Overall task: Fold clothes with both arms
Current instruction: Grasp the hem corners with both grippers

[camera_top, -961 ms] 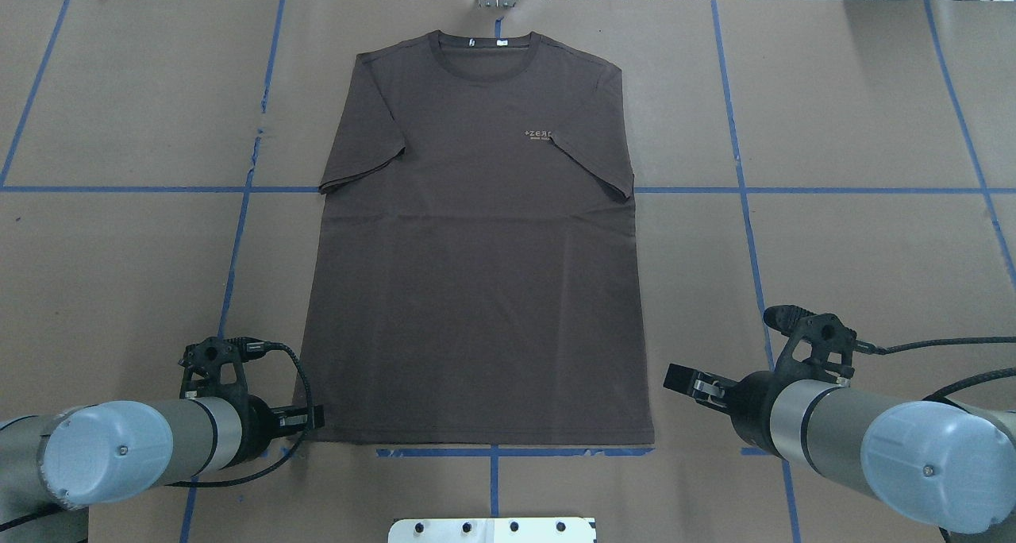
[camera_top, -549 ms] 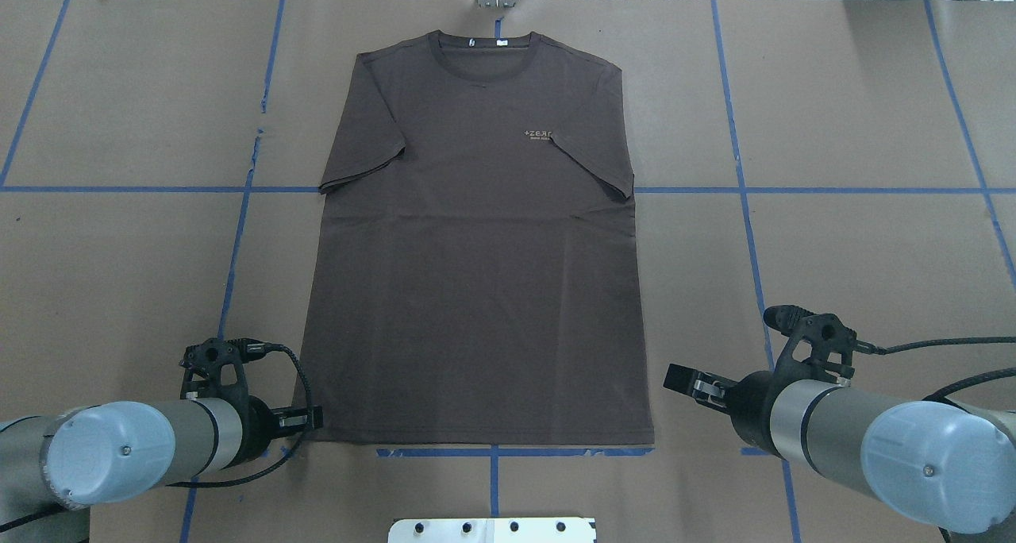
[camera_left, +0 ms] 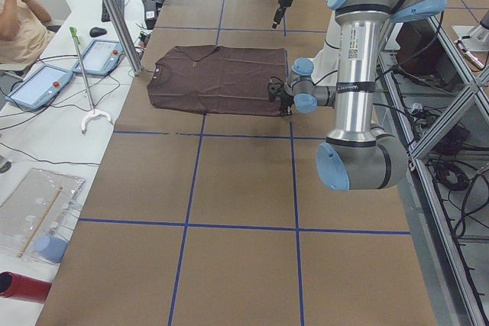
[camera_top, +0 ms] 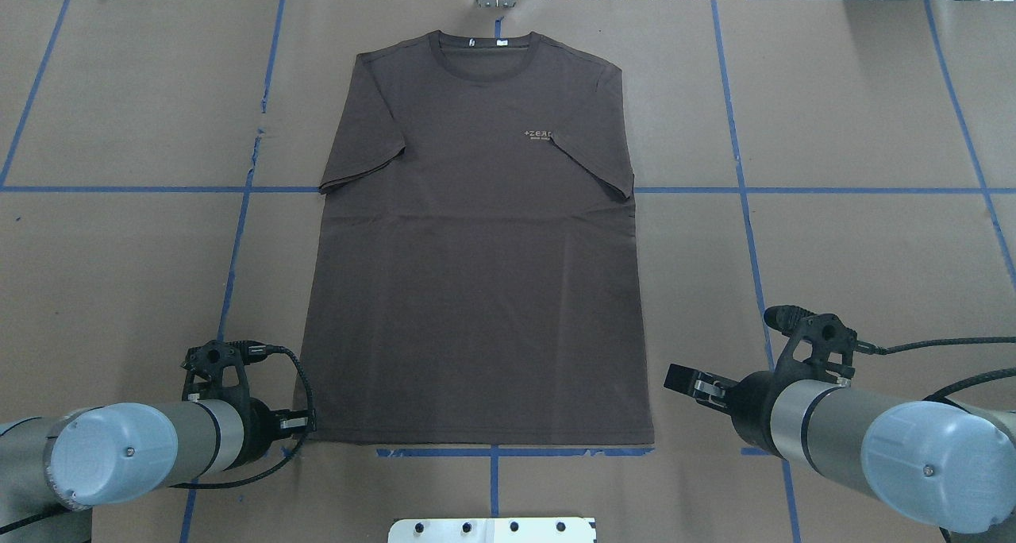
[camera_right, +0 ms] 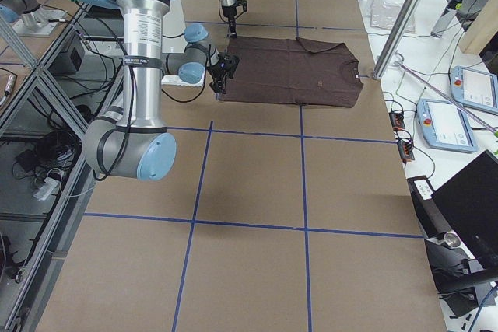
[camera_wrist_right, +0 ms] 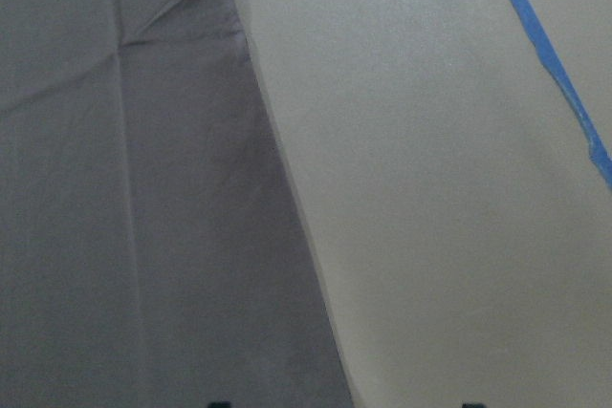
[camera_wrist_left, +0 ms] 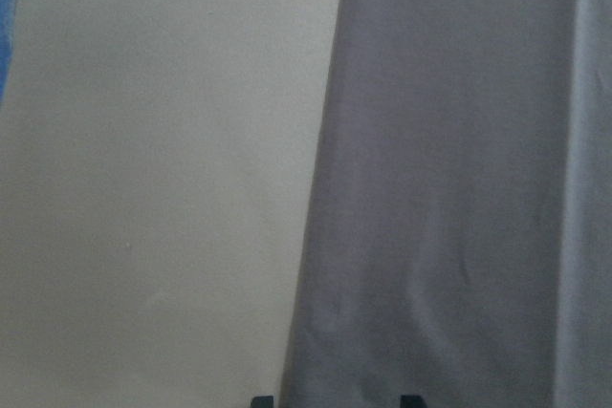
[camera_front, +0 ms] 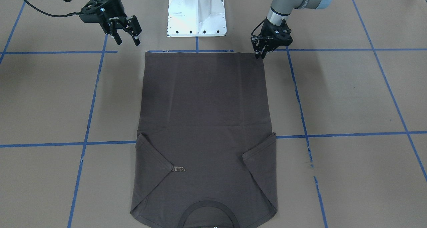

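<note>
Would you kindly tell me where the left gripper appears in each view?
Front-facing: left gripper, upper right, at the T-shirt's hem corner.
Overhead: lower left.
Exterior left: centre.
Exterior right: far, top.
Left wrist: its fingertips, bottom edge.
Right wrist: not in it.
Shared landmark: that hem corner.

We're in a robotics lab here: the left arm [camera_left: 355, 74] towers over a desk [camera_top: 873, 106] papered brown, gridded in blue tape [camera_top: 833, 190], aluminium framing [camera_left: 114, 13] alongside, what look like teach pendants [camera_left: 34, 85] on the side bench [camera_left: 46, 124], an operator [camera_left: 19, 20] beside it, cables [camera_right: 39, 145] heaped on the floor.
</note>
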Robot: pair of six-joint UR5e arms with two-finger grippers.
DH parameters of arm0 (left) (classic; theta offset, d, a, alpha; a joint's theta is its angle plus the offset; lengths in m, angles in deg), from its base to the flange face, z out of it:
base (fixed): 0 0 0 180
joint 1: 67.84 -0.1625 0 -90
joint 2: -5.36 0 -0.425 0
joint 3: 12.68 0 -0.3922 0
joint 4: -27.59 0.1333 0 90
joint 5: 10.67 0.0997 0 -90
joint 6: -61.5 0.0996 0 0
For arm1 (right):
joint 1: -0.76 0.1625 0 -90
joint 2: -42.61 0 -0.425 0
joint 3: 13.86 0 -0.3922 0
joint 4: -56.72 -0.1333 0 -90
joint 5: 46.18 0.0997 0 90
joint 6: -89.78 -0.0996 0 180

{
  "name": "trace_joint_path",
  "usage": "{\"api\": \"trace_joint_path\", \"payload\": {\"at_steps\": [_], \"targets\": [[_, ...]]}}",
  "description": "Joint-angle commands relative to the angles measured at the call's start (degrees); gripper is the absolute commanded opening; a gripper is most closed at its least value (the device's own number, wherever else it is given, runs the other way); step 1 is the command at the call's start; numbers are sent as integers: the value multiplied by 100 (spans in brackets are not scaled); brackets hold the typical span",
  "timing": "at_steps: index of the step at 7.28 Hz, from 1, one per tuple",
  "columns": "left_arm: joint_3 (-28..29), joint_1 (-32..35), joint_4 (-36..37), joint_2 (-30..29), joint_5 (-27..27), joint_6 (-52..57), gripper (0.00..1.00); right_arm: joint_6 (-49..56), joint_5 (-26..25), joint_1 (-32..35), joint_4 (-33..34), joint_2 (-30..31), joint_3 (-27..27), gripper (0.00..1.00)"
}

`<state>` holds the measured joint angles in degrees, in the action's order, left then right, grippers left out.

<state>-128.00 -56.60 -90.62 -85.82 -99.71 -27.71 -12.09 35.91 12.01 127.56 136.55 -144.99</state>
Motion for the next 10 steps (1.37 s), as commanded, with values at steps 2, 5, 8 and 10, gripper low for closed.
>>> {"api": "trace_joint_path", "payload": {"at_steps": [2, 5, 8, 10], "targets": [[0, -8, 0, 3, 0, 0, 0, 0, 0, -9, 0, 2, 9, 85], [-61, -8, 0, -5, 0, 0, 0, -663, -403, -333, 1180, -618, 43, 68], [-79, 1, 0, -23, -26, 0, 0, -993, -860, -685, 1661, -1586, 989, 59], [-88, -8, -18, -49, -44, -9, 0, -993, -1001, -965, 1679, -1554, 1072, 56]]}}
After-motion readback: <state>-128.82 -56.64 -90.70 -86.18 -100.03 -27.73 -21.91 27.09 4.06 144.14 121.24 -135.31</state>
